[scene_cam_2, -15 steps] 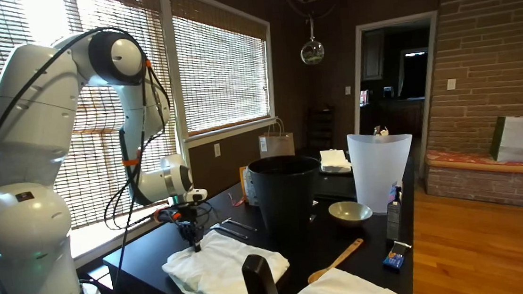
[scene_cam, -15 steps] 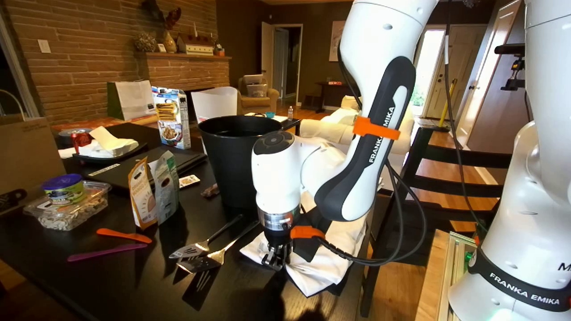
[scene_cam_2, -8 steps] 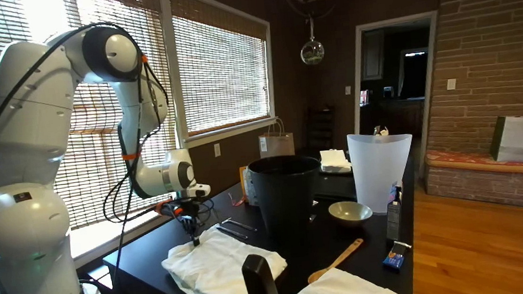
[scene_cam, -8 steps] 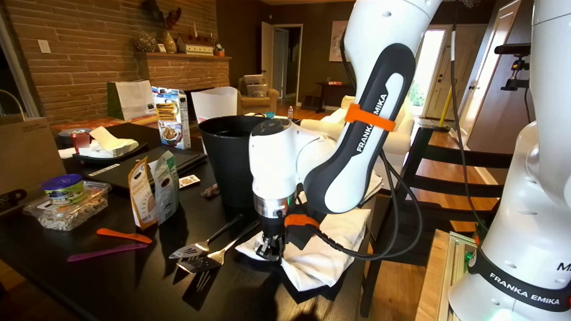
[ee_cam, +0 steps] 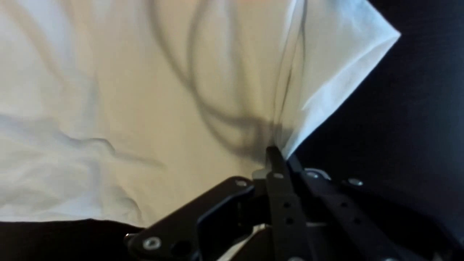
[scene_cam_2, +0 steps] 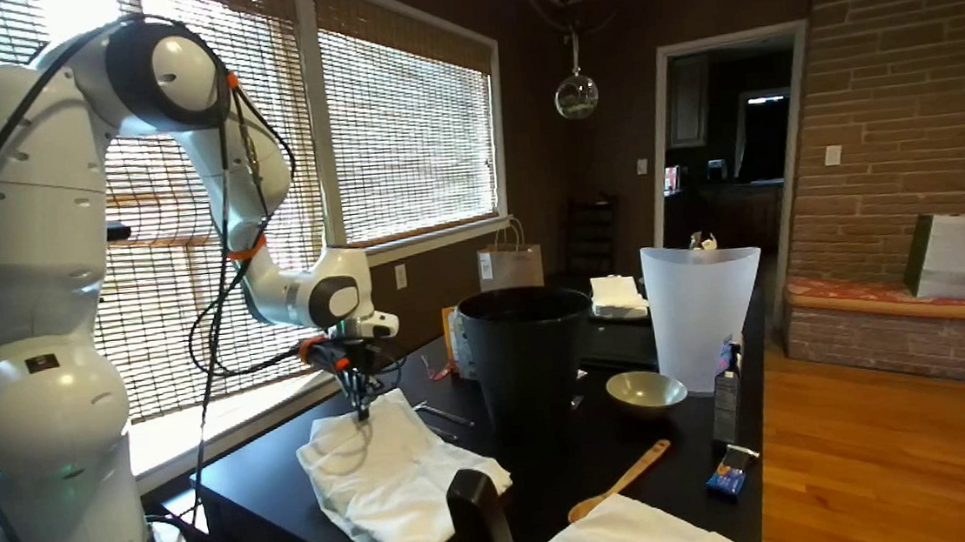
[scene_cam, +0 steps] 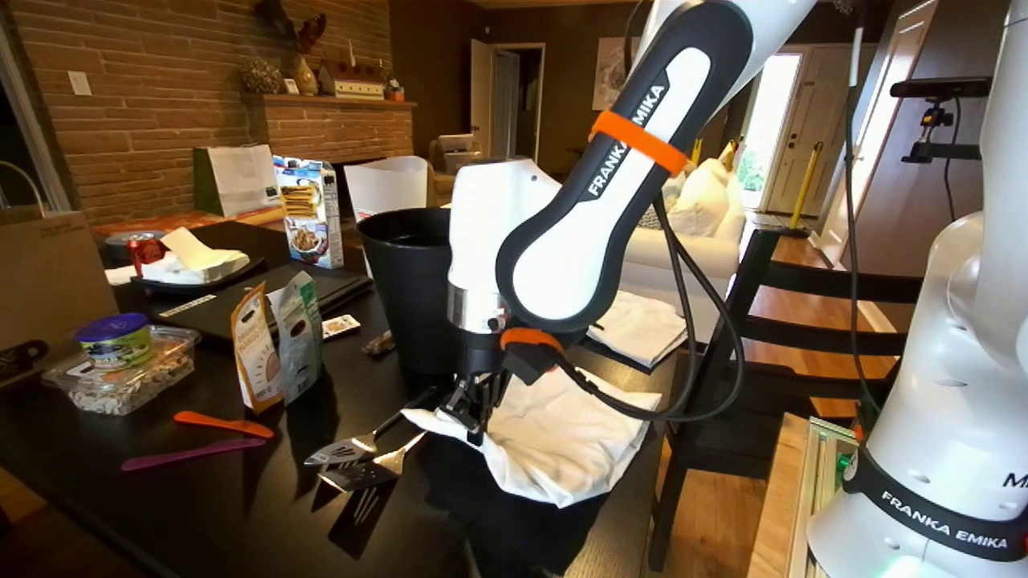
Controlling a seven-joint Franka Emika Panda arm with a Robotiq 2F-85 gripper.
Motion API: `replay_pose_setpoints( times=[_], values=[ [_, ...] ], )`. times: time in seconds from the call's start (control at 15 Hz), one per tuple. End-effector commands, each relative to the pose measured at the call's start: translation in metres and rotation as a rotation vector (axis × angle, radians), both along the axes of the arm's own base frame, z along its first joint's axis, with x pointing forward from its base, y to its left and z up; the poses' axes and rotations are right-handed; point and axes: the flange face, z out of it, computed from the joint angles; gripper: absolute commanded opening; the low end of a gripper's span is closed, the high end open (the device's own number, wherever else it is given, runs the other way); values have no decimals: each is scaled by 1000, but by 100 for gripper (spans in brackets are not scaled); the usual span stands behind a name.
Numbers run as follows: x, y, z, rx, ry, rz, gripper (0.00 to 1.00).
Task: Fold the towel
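The towel is a white, wrinkled cloth lying on the dark table near its corner. It also shows in an exterior view and fills much of the wrist view. My gripper points down at the towel's edge, as an exterior view also shows. In the wrist view the gripper is shut on the towel's edge, with folds gathering toward the fingertips and a loose corner sticking out beyond. The held edge looks slightly raised. In an exterior view the arm hides part of the towel.
A smaller folded white cloth lies beyond the towel. A tall black bin stands close behind the gripper. Metal spatulas lie beside the towel. A dark chair stands at the table edge. A wooden spoon and bowl are farther off.
My gripper has moved up and a little toward the bin side, pulling the held towel edge with it. The towel has shifted and bunched, and its near corner has drawn in.
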Motion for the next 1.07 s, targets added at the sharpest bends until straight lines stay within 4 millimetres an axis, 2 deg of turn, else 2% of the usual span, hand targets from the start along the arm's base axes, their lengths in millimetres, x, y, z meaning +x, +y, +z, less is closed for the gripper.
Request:
replay_pose_setpoints(
  times=[0.0, 0.13, 0.2, 0.33, 0.8, 1.0],
  values=[
    [6, -31, 32, -27, -11, -2, 1],
    [9, -46, 41, -41, -19, -11, 1],
    [12, -37, 28, -29, -13, -24, 3],
    [15, -46, 36, -34, -21, -27, 3],
    [14, -46, 37, -35, -19, -24, 1],
    [14, -63, 47, -56, -33, -61, 1]
  ],
)
